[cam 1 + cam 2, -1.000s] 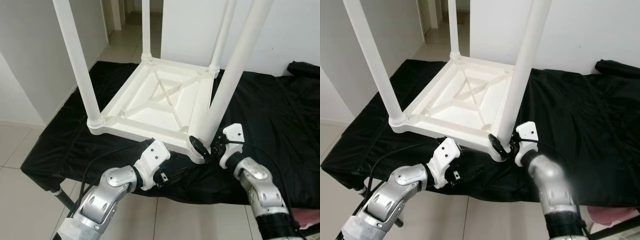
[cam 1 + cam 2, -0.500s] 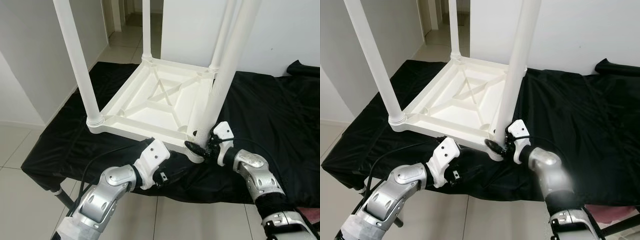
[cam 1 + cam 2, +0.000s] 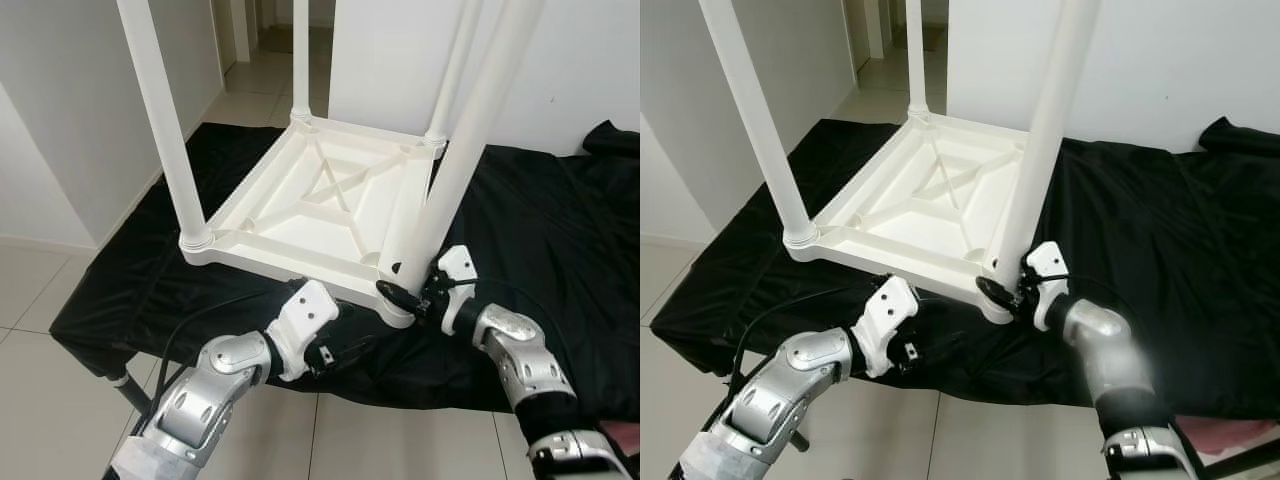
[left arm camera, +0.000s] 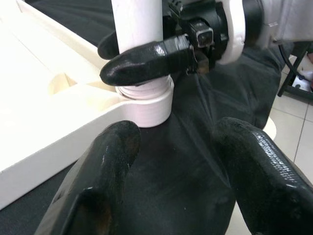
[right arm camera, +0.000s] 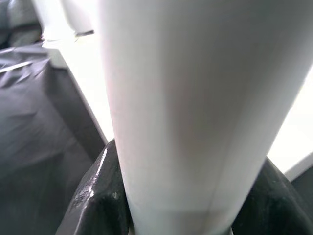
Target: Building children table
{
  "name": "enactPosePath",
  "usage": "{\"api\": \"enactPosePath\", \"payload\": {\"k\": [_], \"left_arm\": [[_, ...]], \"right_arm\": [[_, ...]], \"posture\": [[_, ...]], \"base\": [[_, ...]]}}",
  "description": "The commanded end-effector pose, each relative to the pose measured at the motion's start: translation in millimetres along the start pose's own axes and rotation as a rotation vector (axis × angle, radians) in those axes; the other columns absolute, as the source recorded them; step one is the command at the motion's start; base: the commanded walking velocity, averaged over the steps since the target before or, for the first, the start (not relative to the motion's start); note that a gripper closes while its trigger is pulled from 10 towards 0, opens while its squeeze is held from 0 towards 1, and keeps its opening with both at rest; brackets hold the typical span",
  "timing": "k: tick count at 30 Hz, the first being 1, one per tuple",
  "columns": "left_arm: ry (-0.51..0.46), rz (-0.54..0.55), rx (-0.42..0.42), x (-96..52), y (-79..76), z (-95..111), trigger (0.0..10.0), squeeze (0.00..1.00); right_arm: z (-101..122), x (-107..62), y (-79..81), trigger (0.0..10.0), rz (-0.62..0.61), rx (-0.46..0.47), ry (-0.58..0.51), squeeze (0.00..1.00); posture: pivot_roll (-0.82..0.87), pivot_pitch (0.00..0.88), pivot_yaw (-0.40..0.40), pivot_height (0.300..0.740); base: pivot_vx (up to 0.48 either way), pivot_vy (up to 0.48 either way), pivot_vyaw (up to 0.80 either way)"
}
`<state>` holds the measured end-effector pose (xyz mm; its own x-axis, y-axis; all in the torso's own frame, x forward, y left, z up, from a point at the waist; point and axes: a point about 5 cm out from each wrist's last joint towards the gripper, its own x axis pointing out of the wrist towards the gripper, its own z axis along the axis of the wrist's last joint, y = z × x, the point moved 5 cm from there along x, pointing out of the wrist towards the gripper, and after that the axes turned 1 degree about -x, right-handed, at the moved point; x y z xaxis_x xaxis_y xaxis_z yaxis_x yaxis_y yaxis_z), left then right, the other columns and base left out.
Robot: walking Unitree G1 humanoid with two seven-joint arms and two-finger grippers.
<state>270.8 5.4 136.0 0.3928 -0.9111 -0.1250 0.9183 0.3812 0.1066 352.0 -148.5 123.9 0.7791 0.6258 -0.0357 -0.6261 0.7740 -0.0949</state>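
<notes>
Table (image 3: 320, 205) upside down, four legs; right hand (image 3: 400, 297) grips one.

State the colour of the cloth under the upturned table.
Black cloth, best in the left eye view.

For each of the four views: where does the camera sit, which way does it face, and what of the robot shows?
Left eye: head, looking down at the upturned white table on the black cloth; both arms.
Right eye: same scene, offset.
Left wrist: along the open left pincer toward the near leg, gripped by the right pincer.
Right wrist: right pincer fingers around that leg.
Shared: all show that leg.
</notes>
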Motion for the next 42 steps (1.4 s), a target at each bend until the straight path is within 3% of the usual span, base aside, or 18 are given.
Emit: {"api": "enactPosePath", "payload": {"k": [1, 6, 8, 13, 19, 26, 27, 30, 31, 36, 37, 42], "left_arm": [[0.006, 0.023, 0.001, -0.6, 2.8, -0.4, 10.0, 0.00], [0.005, 0.012, -0.001, 0.4, 1.3, -0.3, 10.0, 0.00], [0.003, 0.012, 0.000, 1.5, 1.8, 0.1, 10.0, 0.00], [0.000, 0.019, -0.005, 1.7, 1.8, 0.4, 10.0, 0.00], [0.001, 0.018, -0.013, 1.2, -2.5, -1.7, 10.0, 0.00], [-0.002, 0.030, -0.019, -0.1, -1.5, -1.2, 10.0, 0.00], [-0.001, 0.031, -0.020, -0.4, -1.7, -1.4, 10.0, 0.00], [-0.001, 0.032, -0.021, -0.6, -1.9, -1.7, 10.0, 0.00], [0.000, 0.030, -0.021, -0.6, -2.3, -1.9, 10.0, 0.00], [0.002, 0.024, -0.021, -0.9, -2.9, -2.2, 10.0, 0.00], [0.004, 0.023, -0.021, -1.0, -3.0, -3.0, 10.0, 0.00], [0.005, 0.021, -0.016, 0.2, -1.0, -1.9, 10.0, 0.00]], "right_arm": [[3.7, -1.6, -3.3, 10.0, -0.031, 0.038, -0.024, 0.00], [7.9, -1.1, 3.0, 10.0, -0.104, 0.041, -0.057, 0.00], [-1.5, -1.4, 12.9, 10.0, -0.227, 0.061, -0.029, 0.00], [-8.3, -4.0, 19.6, 10.0, -0.368, 0.121, -0.012, 0.00], [-4.1, -2.8, 26.0, 10.0, -0.554, 0.191, -0.032, 0.00], [-6.5, -8.7, 32.2, 10.0, -0.683, 0.198, 0.003, 0.00], [-3.8, -9.1, 33.4, 10.0, -0.671, 0.201, -0.011, 0.07], [-0.5, -9.3, 34.9, 10.0, -0.653, 0.202, -0.027, 0.07], [2.1, -9.0, 36.3, 10.0, -0.637, 0.212, -0.043, 1.00], [10.6, -11.9, 32.8, 10.0, -0.581, 0.198, -0.082, 1.00], [11.9, -12.9, 31.2, 10.0, -0.537, 0.186, -0.084, 0.00], [16.2, -13.1, 27.3, 10.0, -0.357, 0.123, -0.075, 0.00]], "posture": [[0.01, 0.003, 0.009, 0.740], [0.00, 0.007, 0.012, 0.740], [0.00, 0.014, 0.014, 0.740], [0.00, 0.019, 0.008, 0.740], [0.01, 0.024, 0.004, 0.740], [0.01, 0.026, -0.005, 0.740], [0.01, 0.025, -0.001, 0.740], [0.01, 0.025, -0.001, 0.740], [0.01, 0.024, 0.000, 0.740], [0.01, 0.020, 0.001, 0.740], [0.00, 0.017, 0.000, 0.740], [0.00, 0.025, 0.001, 0.740]], "base": [[0.000, 0.000, 0.00], [0.000, 0.000, 0.00], [0.000, 0.000, 0.00], [0.000, 0.000, 0.00], [0.000, 0.000, 0.00], [0.000, 0.000, 0.00], [0.000, 0.000, 0.00], [0.000, 0.000, 0.00], [0.000, 0.000, 0.00], [0.000, 0.000, 0.00], [0.000, 0.000, 0.00], [0.000, 0.000, 0.00]]}}
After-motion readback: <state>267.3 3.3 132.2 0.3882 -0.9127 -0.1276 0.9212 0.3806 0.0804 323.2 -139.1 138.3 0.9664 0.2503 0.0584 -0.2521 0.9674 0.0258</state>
